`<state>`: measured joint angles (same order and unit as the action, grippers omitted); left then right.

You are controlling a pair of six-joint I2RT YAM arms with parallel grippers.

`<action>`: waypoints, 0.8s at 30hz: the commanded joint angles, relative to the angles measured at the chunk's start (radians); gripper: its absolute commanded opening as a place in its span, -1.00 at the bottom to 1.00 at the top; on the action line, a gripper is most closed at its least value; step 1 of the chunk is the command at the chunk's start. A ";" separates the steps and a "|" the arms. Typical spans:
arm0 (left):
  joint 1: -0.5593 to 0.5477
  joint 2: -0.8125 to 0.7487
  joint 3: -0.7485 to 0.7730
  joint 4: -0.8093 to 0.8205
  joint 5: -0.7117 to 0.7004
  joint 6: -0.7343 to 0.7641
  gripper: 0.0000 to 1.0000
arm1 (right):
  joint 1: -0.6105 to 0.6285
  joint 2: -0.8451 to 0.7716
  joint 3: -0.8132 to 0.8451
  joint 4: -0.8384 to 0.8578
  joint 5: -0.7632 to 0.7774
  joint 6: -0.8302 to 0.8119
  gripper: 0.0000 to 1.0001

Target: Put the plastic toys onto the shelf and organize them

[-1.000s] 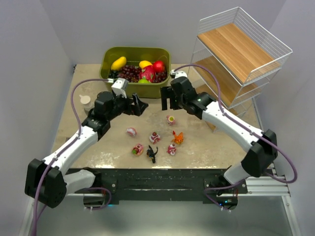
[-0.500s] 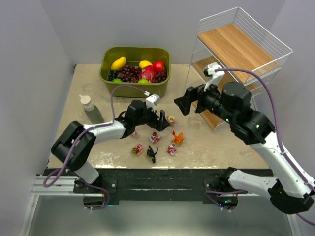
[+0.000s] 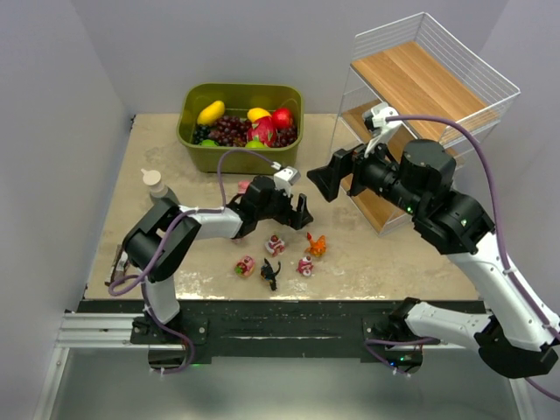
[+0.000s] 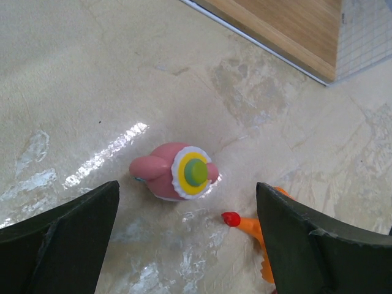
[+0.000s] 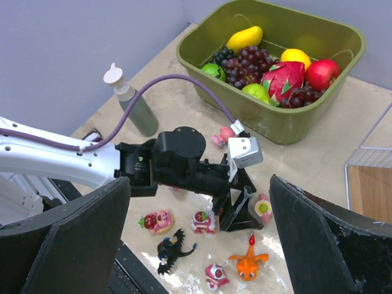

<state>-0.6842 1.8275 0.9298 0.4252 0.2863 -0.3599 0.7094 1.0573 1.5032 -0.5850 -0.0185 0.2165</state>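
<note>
Left hand: released, jaws spread wide and gripping nothing; low over the counter, arm stretched toward the middle of the toy group.
Left hand target area: in the left wrist view the pink toy with a yellow-green disc lies on the counter between the two fingers, touching neither.
Right hand: released, jaws fully spread, holding nothing; raised above the counter, just in front of the shelf.
Shelf: white wire rack with slanted wood tiers, at the far right of the counter.
Orange creature: on the counter, just beside the pink toy on its near side.
Black creature: on the counter near the front edge.
Three red-and-white toys: on the counter, spread around the black creature.
Small pink toy: on the counter, beside the olive-green bin.
Olive-green bin: at the back of the counter, holding fruit.
Bottle: upright at the left side of the counter.
</note>
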 commanded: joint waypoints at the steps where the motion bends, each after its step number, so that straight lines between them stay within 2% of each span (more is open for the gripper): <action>1: -0.014 0.041 0.061 0.017 -0.079 -0.025 0.91 | 0.002 -0.029 0.023 -0.009 0.009 -0.009 0.98; 13: -0.025 0.096 0.110 -0.003 -0.151 -0.139 0.57 | 0.001 -0.048 0.012 -0.032 0.066 -0.019 0.98; 18: -0.040 0.111 0.121 -0.022 -0.162 -0.165 0.53 | 0.002 -0.054 0.015 -0.041 0.078 -0.025 0.98; 24: -0.043 0.118 0.129 -0.032 -0.177 -0.179 0.38 | 0.002 -0.057 0.009 -0.049 0.088 -0.028 0.98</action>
<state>-0.7219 1.9408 1.0195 0.3782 0.1421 -0.5144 0.7094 1.0191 1.5032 -0.6342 0.0441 0.2077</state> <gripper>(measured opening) 0.716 0.986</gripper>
